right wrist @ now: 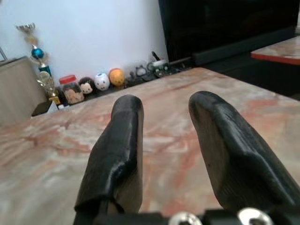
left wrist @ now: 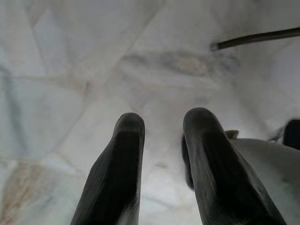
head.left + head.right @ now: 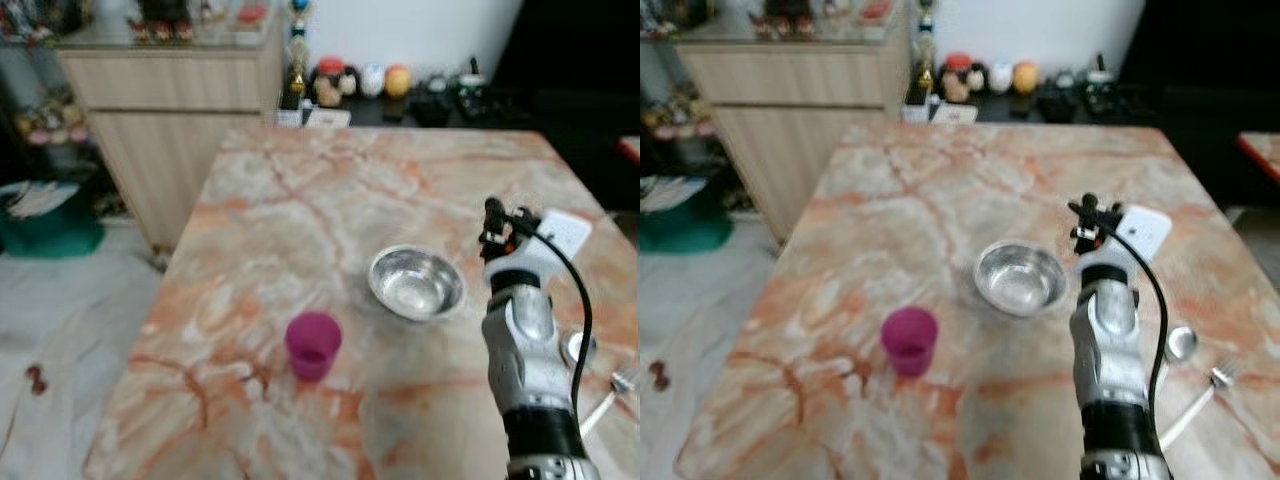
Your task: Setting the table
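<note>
A shiny round steel bowl (image 3: 417,283) sits empty just left of the raised right pincer (image 1: 161,112), released, beyond a magenta cup (image 3: 313,345) on the marble bench (image 3: 300,200)

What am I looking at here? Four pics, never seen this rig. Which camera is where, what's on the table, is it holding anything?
It is a walking humanoid robot with two silver arms, each ending in two black fingers. The two wide pictures come from a stereo camera on its head, looking down at a marble table. On it stand a purple cup and a steel bowl; a spoon and a fork lie at the right edge. The right arm is raised over the table. The other two pictures come from wrist cameras. The right gripper is open and empty above the marble. The left gripper hangs open over the floor, holding nothing.
</note>
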`<state>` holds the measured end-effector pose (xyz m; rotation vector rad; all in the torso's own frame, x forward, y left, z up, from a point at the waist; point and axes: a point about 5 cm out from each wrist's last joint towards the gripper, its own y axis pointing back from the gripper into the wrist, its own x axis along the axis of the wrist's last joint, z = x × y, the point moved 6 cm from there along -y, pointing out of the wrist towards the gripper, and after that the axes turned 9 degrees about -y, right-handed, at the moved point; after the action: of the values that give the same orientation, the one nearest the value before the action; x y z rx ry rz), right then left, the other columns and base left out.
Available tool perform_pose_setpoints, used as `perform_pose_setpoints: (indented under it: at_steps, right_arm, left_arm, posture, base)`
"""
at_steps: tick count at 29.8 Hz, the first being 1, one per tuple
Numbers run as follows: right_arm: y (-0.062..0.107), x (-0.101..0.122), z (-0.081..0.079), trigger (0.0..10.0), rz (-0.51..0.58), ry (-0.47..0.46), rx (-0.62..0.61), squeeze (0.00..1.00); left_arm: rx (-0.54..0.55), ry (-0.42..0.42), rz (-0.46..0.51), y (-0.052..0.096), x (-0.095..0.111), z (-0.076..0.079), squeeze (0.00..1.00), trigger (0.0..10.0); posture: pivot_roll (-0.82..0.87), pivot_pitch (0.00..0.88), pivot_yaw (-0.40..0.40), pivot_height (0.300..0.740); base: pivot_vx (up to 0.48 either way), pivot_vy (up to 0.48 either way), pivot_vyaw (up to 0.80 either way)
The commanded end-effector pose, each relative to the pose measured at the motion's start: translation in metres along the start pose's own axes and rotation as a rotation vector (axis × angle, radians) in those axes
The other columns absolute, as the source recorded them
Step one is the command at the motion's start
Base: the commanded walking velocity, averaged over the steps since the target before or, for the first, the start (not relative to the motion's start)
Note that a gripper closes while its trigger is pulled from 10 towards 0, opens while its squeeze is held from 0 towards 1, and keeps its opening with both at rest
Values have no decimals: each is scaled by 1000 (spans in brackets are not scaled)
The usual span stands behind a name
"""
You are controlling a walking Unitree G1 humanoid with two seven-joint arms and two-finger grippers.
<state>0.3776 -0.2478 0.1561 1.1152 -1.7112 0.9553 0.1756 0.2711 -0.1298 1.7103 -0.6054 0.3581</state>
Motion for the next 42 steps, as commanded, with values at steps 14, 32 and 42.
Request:
perform_pose_setpoints:
  at_steps: [14, 32, 42]
  right_arm:
    - [7, 3, -13, 10000, -17, -29, 0, 1000]
    - [6, -37, -11, 10000, -326, -153, -49, 0]
    - [13, -55, -8, 10000, -445, -309, -59, 0]
  left_arm:
    - [10, 11, -96, 9, -33, -7, 0, 10000]
    - [11, -1, -46, -4, 11, -15, 0, 10000]
    - [-2, -18, -65, 1, -5, -15, 0, 10000]
  posture:
    - [16, 0, -25, 740]
    - [21, 0, -25, 740]
    - [20, 0, -17, 740]
  base:
    - [0, 0, 0]
    - [0, 0, 0]
    - [0, 0, 0]
